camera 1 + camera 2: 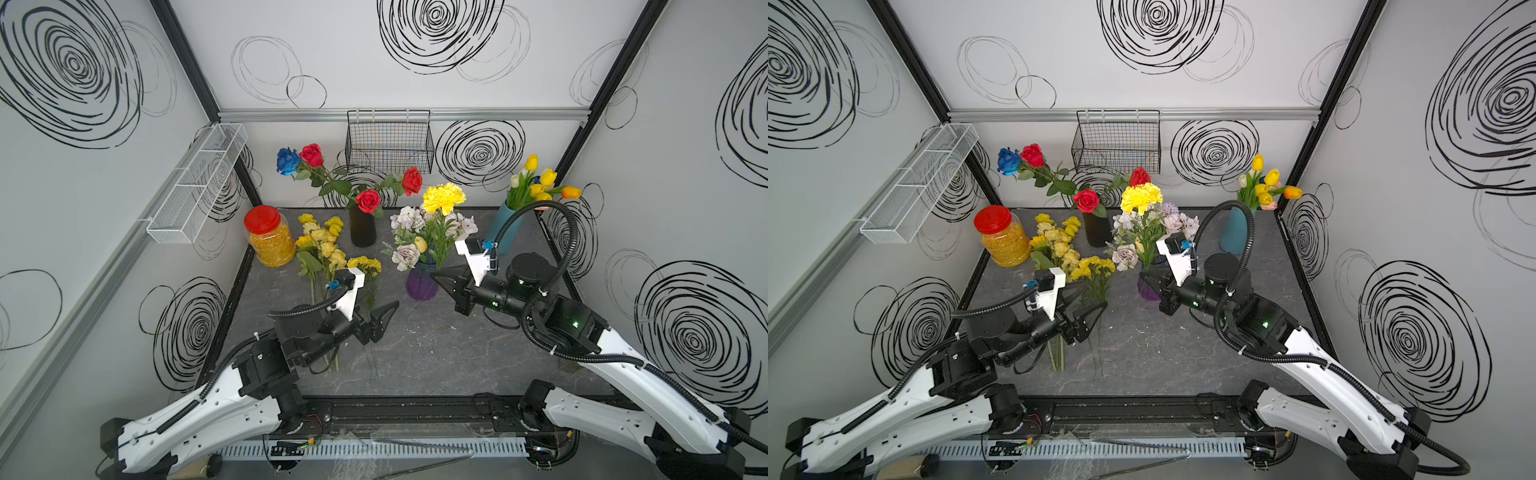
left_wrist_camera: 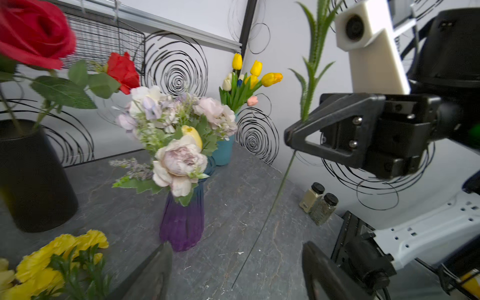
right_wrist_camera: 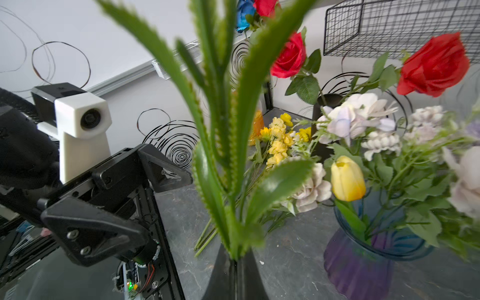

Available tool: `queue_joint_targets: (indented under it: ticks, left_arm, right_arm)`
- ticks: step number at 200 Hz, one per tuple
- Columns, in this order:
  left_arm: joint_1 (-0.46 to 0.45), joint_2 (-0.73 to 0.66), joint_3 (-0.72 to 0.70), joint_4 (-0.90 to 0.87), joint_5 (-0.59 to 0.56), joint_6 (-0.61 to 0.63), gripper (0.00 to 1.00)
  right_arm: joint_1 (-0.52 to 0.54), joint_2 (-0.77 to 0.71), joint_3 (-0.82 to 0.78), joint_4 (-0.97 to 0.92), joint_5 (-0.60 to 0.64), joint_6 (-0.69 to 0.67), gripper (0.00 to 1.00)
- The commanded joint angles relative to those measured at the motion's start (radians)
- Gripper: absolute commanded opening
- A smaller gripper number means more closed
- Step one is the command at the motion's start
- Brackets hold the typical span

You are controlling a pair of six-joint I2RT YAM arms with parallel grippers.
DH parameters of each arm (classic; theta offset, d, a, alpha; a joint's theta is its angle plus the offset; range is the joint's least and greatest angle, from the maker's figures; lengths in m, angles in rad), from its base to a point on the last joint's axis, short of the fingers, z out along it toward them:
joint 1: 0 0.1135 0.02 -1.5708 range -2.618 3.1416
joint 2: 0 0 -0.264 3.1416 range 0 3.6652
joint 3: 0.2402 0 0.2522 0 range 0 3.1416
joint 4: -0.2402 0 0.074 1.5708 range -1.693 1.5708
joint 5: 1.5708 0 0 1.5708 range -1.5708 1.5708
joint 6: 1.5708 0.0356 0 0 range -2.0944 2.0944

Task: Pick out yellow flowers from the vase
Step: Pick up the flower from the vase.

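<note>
- Top views both show a dark grey table (image 1: 436,357) enclosed by white walls scrawled with black spirals.
- Right gripper (image 1: 436,277) sits just beside the purple vase (image 1: 420,289), its jaws pinched together on the leafy green stem of a yellow carnation (image 1: 443,197). The bloom stands above the bouquet. In the left wrist view the stem's bare lower end hangs outside the vase, over the table; whether it touches the surface cannot be told.
- Left gripper (image 1: 384,318) hovers over the stems of the laid-out flowers, jaws spread wide and gripping nothing.
- Pile of yellow flowers (image 1: 324,245) lies flat on the table between a red-lidded jar (image 1: 269,237) and the purple vase, heads toward the back wall.
- Black vase (image 1: 362,228), at the back, holds red roses and one blue rose.
- Teal vase (image 1: 1232,235), in the back right corner, holds yellow tulips (image 1: 540,183) along with a white and a pink one.
- Purple vase carries white, pink and lilac blooms (image 1: 409,232), with one yellow tulip (image 1: 420,244) among them.
- Two small spice jars (image 2: 318,205) stand at the table's right edge, seen in the left wrist view.
</note>
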Motion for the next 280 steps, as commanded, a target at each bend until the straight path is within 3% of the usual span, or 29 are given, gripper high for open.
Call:
queue_joint_targets:
  ticks: [1,45,109,194,210,242,280]
  left_arm:
    - [-0.079,0.046,0.044,0.090,-0.001,0.065,0.78]
    - [-0.135,0.142,0.090,0.037,-0.052,0.084,0.66]
    - [-0.140,0.163,0.090,0.049,-0.085,0.094,0.50]
    - [-0.142,0.182,0.089,0.061,-0.094,0.085,0.03]
    - [-0.142,0.181,0.089,0.059,-0.101,0.080,0.00]
    - [-0.142,0.177,0.087,0.052,-0.110,0.077,0.00]
    - [-0.139,0.150,0.062,0.021,-0.172,0.054,0.00]
  right_arm:
    - [0.017,-0.005,-0.041,0.159,-0.062,0.042,0.05]
    - [0.033,0.008,-0.101,0.238,-0.139,0.068,0.05]
    - [0.069,0.007,-0.147,0.280,-0.183,0.069,0.05]
    - [0.101,0.013,-0.166,0.290,-0.162,0.060,0.04]
    - [0.104,0.015,-0.168,0.289,-0.153,0.058,0.05]
    - [0.110,0.012,-0.170,0.291,-0.139,0.050,0.14]
    - [0.111,-0.028,-0.192,0.294,-0.047,0.046,0.37]
